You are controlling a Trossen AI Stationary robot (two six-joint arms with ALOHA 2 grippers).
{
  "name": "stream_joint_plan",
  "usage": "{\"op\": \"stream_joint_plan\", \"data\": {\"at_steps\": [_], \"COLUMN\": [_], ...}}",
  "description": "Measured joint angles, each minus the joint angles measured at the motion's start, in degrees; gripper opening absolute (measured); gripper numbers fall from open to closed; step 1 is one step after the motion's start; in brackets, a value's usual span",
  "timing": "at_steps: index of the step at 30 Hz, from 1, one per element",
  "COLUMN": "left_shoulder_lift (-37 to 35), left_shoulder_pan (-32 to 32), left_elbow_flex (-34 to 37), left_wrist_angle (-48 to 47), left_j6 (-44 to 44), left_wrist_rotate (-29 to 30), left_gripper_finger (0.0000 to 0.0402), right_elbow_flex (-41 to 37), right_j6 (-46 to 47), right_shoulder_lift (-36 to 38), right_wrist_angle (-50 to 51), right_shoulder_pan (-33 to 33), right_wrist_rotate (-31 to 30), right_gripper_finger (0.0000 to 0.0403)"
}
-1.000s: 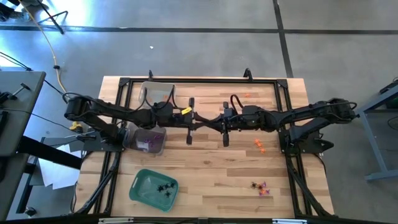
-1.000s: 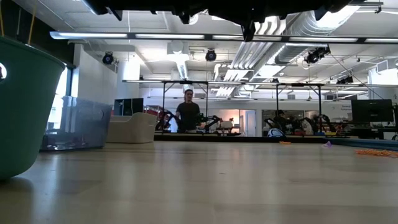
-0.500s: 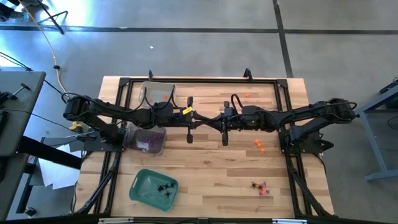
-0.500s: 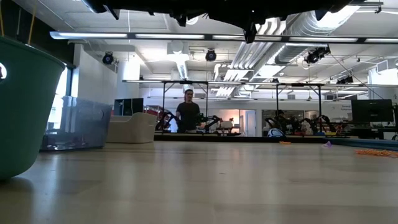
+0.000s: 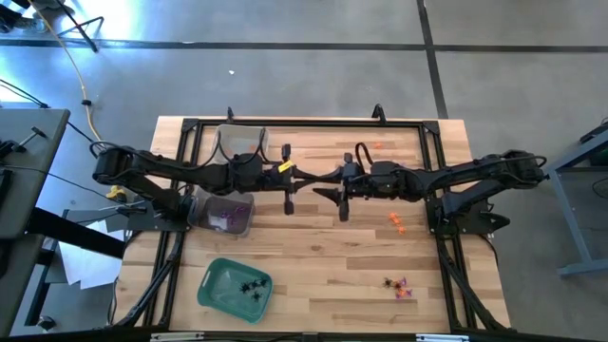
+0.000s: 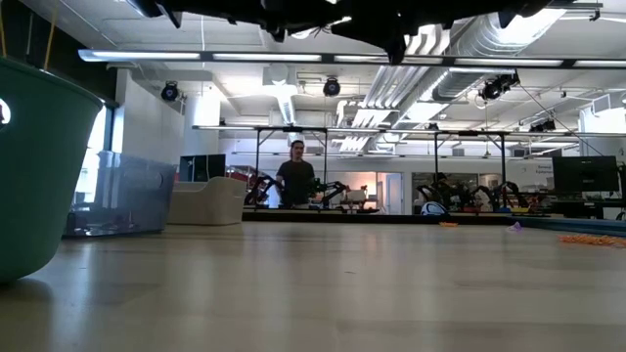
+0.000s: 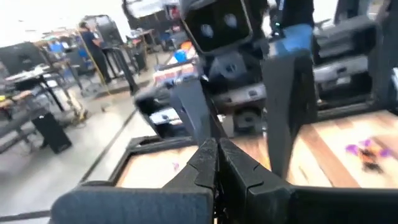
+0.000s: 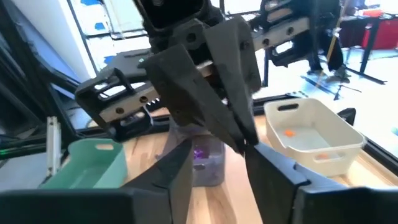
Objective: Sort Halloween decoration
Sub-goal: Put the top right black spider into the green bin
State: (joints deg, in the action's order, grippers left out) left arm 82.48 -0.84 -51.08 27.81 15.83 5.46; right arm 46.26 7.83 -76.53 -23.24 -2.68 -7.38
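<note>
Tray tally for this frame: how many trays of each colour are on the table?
Green tray: 1
Clear tray: 1, the near one
Cream tray: 1, the far one
Total: 3

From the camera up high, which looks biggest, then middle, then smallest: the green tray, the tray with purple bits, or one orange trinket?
1. green tray
2. tray with purple bits, only partly showing under the left arm, so unsure against the green
3. orange trinket, by far the smallest
</note>
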Motion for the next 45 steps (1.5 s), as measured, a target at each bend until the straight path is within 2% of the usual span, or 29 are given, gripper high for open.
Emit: {"op": "stream_joint_plan", "data": {"at_steps": [10, 18, 25, 30, 34, 37, 41, 45], "left_shoulder_lift": [-2.4, -8.6, -13.0, -13.4, -12.7, -11.7, -9.7, -6.4], "left_shoulder_pan": [0.3, 7.8, 21.0, 31.8, 39.6, 44.9, 49.7, 51.9], "left_elbow_flex": [-0.1, -0.1, -0.2, -0.2, -0.1, -0.2, -0.1, -0.1], "left_wrist_angle": [-3.9, -20.0, -28.2, -35.0, -42.6, -44.9, -46.7, -49.0], "left_j6": [-0.9, -13.5, -34.3, -54.7, -74.3, -86.5, -96.4, -101.5], "left_wrist_rotate": [2.0, 4.3, 4.3, 7.2, 10.6, 11.6, 12.4, 13.0], "left_gripper_finger": [0.0, 0.0, 0.0, 0.0, 0.0, 0.0, 0.0, 0.0], "right_elbow_flex": [0.0, -0.1, -0.1, -0.1, -0.2, -0.2, -0.2, -0.2], "right_j6": [-0.1, 2.6, 4.5, 9.0, 12.2, 15.5, 18.0, 18.2], "right_shoulder_lift": [0.6, 1.2, 1.2, 1.2, 1.1, 1.1, 1.1, 1.1], "right_wrist_angle": [4.9, 11.0, 14.2, 17.7, 21.2, 23.7, 26.2, 27.8], "right_shoulder_pan": [1.8, 5.2, 6.1, 5.9, 5.5, 5.2, 4.8, 4.2], "right_wrist_rotate": [-1.8, -1.9, -1.9, -1.9, -1.9, -1.9, -1.9, -2.0], "right_gripper_finger": [0.0158, 0.0158, 0.0158, 0.0158, 0.0158, 0.0158, 0.0158, 0.0158]}}
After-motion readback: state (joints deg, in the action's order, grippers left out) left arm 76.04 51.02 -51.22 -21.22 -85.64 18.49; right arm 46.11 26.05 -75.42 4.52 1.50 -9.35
